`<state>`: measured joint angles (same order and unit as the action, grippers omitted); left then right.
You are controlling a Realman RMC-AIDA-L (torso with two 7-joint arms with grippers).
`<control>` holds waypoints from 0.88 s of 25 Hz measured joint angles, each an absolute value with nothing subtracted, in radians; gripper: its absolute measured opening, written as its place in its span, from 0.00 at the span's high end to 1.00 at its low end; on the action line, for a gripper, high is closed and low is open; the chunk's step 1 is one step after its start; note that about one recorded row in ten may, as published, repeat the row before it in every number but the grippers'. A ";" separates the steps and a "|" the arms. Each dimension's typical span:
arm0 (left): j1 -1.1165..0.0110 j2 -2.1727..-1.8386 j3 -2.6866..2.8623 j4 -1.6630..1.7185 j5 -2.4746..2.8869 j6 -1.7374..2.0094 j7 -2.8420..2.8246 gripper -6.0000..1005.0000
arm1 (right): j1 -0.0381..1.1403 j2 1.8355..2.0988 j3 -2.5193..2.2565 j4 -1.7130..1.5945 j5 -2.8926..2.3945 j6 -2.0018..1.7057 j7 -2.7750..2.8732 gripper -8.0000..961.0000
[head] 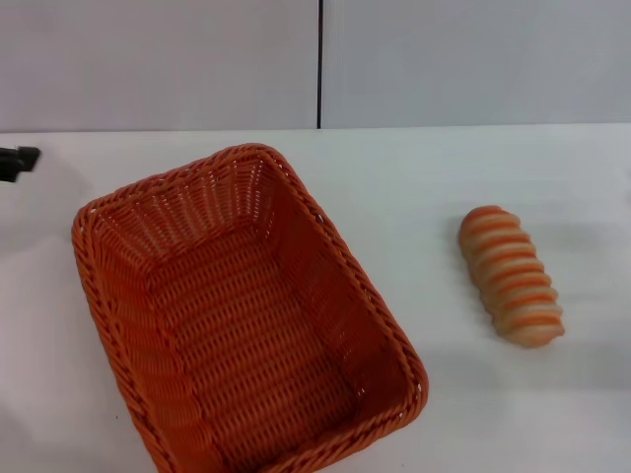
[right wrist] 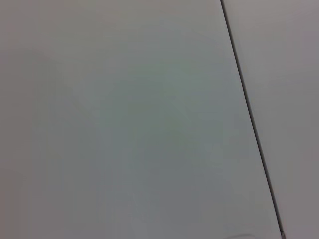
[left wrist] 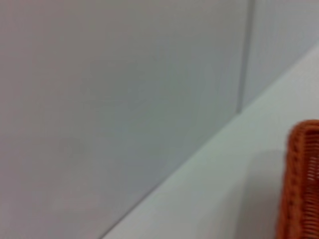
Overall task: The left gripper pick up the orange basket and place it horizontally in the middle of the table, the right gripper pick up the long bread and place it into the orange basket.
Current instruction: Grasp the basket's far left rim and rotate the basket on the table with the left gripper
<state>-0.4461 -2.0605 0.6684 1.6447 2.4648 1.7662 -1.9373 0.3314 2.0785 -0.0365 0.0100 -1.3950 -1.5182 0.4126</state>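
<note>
The orange basket (head: pixel 246 315) lies empty on the white table (head: pixel 414 177), left of centre, its long side running diagonally from far left to near right. One corner of the orange basket (left wrist: pixel 301 179) shows in the left wrist view. The long bread (head: pixel 511 275) rests on the table to the right of the basket, well apart from it. Only a black tip of my left gripper (head: pixel 18 161) shows at the far left edge, beyond the basket's far left corner. The right gripper is out of view.
A grey wall with a dark vertical seam (head: pixel 319 64) stands behind the table's far edge. Bare tabletop lies between basket and bread and behind them.
</note>
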 joint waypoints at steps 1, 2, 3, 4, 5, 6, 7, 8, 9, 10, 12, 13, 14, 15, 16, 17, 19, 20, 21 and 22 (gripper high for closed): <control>-0.469 -2.062 0.675 1.647 2.484 1.792 -1.948 0.17 | 0.331 2.078 -0.037 0.010 -1.395 -1.518 0.413 0.33; -0.485 -2.062 0.687 1.649 2.494 1.808 -1.960 0.17 | 0.331 2.078 -0.037 0.009 -1.394 -1.518 0.413 0.33; -0.500 -2.062 0.702 1.650 2.505 1.821 -1.974 0.18 | 0.331 2.077 -0.037 0.009 -1.394 -1.518 0.412 0.33; -0.512 -2.062 0.729 1.653 2.514 1.830 -1.991 0.18 | 0.331 2.077 -0.037 0.008 -1.394 -1.518 0.411 0.33; -0.517 -2.062 0.754 1.654 2.519 1.833 -2.006 0.18 | 0.331 2.077 -0.037 0.007 -1.394 -1.518 0.411 0.33; -0.517 -2.063 0.770 1.654 2.523 1.832 -2.012 0.18 | 0.331 2.077 -0.037 0.007 -1.394 -1.518 0.411 0.33; -0.518 -2.064 0.798 1.655 2.527 1.826 -2.026 0.18 | 0.332 2.076 -0.037 0.007 -1.394 -1.518 0.411 0.33; -0.516 -2.066 0.827 1.655 2.531 1.817 -2.038 0.19 | 0.332 2.076 -0.037 0.007 -1.394 -1.518 0.411 0.33; -0.510 -2.067 0.862 1.653 2.534 1.797 -2.054 0.19 | 0.333 2.076 -0.037 0.007 -1.394 -1.518 0.411 0.33; -0.501 -2.067 0.897 1.650 2.534 1.774 -2.067 0.19 | 0.334 2.076 -0.037 0.007 -1.394 -1.518 0.411 0.33; -0.488 -2.068 0.947 1.644 2.534 1.741 -2.083 0.19 | 0.336 2.075 -0.037 0.008 -1.394 -1.517 0.411 0.33; -0.483 -2.068 0.967 1.641 2.534 1.728 -2.089 0.20 | 0.338 2.075 -0.037 0.008 -1.394 -1.517 0.410 0.33; -0.477 -2.069 0.996 1.636 2.534 1.713 -2.096 0.20 | 0.338 2.075 -0.037 0.008 -1.394 -1.517 0.410 0.33; -0.475 -2.069 1.011 1.633 2.534 1.706 -2.100 0.20 | 0.341 2.075 -0.037 0.008 -1.394 -1.517 0.410 0.33; -0.475 -2.069 1.011 1.633 2.534 1.706 -2.100 0.20 | 0.341 2.075 -0.037 0.008 -1.394 -1.517 0.410 0.33; -0.471 -2.070 1.035 1.628 2.534 1.695 -2.106 0.20 | 0.342 2.075 -0.037 0.008 -1.394 -1.517 0.410 0.33; -0.471 -2.070 1.035 1.628 2.534 1.695 -2.106 0.21 | 0.344 2.074 -0.037 0.008 -1.394 -1.517 0.411 0.33; -0.471 -2.070 1.035 1.628 2.534 1.695 -2.106 0.21 | 0.344 2.074 -0.037 0.008 -1.394 -1.517 0.411 0.33; -0.469 -2.071 1.079 1.607 2.535 1.666 -2.120 0.21 | 0.344 2.074 -0.037 0.008 -1.394 -1.517 0.411 0.33; -0.467 -2.071 1.107 1.589 2.536 1.642 -2.122 0.21 | 0.344 2.074 -0.037 0.008 -1.394 -1.517 0.411 0.33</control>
